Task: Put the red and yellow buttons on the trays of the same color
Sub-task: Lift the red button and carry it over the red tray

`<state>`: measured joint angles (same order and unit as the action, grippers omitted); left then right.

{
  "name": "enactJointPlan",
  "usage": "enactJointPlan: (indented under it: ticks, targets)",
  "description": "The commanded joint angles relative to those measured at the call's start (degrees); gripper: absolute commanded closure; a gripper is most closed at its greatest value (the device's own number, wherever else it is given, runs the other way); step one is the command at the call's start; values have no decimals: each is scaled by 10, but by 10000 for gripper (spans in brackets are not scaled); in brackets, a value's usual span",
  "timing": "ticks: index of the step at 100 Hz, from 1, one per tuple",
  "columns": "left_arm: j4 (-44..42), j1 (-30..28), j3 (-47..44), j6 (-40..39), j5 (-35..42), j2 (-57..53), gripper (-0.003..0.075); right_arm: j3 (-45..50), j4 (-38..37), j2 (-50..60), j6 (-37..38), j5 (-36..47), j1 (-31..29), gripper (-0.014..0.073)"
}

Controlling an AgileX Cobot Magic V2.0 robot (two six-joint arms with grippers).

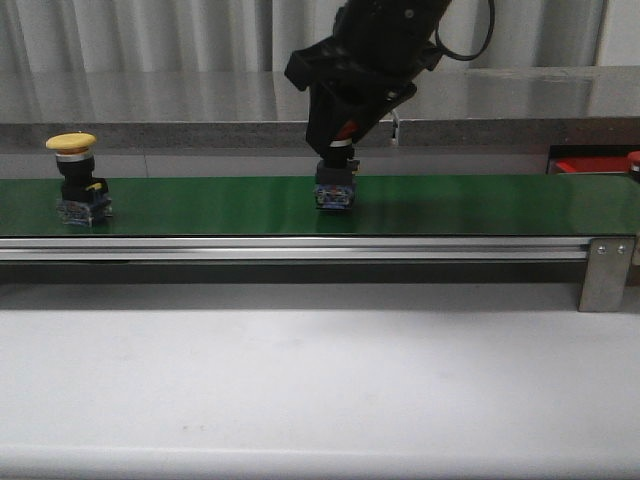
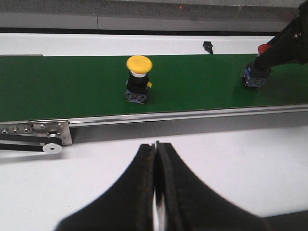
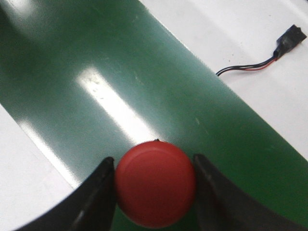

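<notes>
The red button (image 3: 155,184) is clamped at its cap between the two dark fingers (image 3: 94,202) of the right tool (image 1: 338,150), one finger pressed against each side of the cap. Beneath the tool, the button's dark body and blue base are seen standing on the green belt (image 1: 480,205), about midway along it. Just beyond the belt on the far side of that tool, a small black connector with red and black wires (image 3: 269,57) is seen lying on the white counter (image 1: 300,390). The left tool (image 2: 156,192) is held over the counter on the near side of the belt, its fingers pressed together with nothing between them. Directly ahead of it, well apart, the yellow button (image 2: 138,79) is seen standing upright on the belt. Far off to the right tool's right, a red tray (image 1: 592,166) is glimpsed behind the belt's end.
</notes>
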<state>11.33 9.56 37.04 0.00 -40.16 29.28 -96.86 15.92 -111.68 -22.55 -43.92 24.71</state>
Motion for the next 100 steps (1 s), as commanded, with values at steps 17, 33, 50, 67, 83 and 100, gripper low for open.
enactJointPlan:
  ticks: [17, 33, 50, 67, 83, 100]
  targets:
    - [9, 4, 15, -3, 38, 1, 741, 40, 13, 121, 14, 29, -35, 555]
    - [9, 4, 15, -3, 38, 1, 741, 108, 13, 197, 26, 35, -91, 555]
    - [9, 4, 15, -3, 38, 1, 741, 176, 13, 270, 29, 49, -181, 555]
    - [9, 4, 15, -3, 38, 1, 741, 211, 14, 302, 29, 58, -273, 555]
    - [9, 4, 15, -3, 38, 1, 741, 221, 14, 300, 46, 72, -352, 555]
    - [9, 4, 15, -3, 38, 1, 741, 221, 14, 286, 56, 97, -422, 555]
